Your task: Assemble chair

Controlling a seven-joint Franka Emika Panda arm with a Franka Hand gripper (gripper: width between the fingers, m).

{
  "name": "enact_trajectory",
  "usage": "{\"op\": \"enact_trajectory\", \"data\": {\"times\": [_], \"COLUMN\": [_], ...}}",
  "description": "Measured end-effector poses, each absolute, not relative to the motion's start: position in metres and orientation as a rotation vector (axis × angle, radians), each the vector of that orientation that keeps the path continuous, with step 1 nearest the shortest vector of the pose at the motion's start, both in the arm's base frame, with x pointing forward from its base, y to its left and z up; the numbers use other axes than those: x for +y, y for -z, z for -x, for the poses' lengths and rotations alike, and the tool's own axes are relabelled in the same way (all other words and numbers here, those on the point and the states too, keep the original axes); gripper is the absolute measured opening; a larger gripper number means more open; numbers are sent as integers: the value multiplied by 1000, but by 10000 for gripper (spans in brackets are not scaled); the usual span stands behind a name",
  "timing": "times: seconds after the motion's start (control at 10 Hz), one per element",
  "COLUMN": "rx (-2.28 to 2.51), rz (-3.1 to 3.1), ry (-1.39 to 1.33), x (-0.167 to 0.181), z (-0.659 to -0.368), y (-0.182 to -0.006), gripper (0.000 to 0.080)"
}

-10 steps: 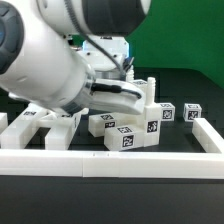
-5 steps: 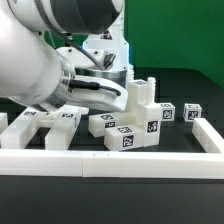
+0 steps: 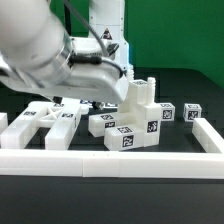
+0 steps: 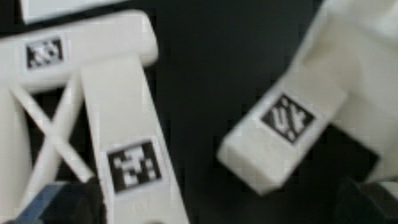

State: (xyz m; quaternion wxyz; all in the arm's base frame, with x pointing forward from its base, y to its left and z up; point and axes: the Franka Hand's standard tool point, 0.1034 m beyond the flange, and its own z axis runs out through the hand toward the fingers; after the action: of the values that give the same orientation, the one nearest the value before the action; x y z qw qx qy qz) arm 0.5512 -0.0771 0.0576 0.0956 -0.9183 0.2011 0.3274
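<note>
I have one clear lane in the wrist view: a dark channel between the cut-out frame and the tagged block, with a part close on each side. In the exterior view, the upright block is the tallest obstacle and rises from the central cluster. Toward the exterior view's right, a small cube and a second cube stand apart with a gap between them. The border rail walls off the front and right edges. Behind the cubes, the table lies open to me.
</note>
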Motion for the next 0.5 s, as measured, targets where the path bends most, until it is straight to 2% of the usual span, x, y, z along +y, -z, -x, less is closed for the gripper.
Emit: {"op": "enact_trajectory", "data": {"times": [0.1, 0.2, 0.5], "rx": [611, 540, 438], "rz": [2763, 2856, 2974], "ry": [-870, -683, -332], "x": [-76, -78, -95], "z": [-552, -558, -575], "y": [-57, -50, -52], "gripper": [649, 649, 649]}}
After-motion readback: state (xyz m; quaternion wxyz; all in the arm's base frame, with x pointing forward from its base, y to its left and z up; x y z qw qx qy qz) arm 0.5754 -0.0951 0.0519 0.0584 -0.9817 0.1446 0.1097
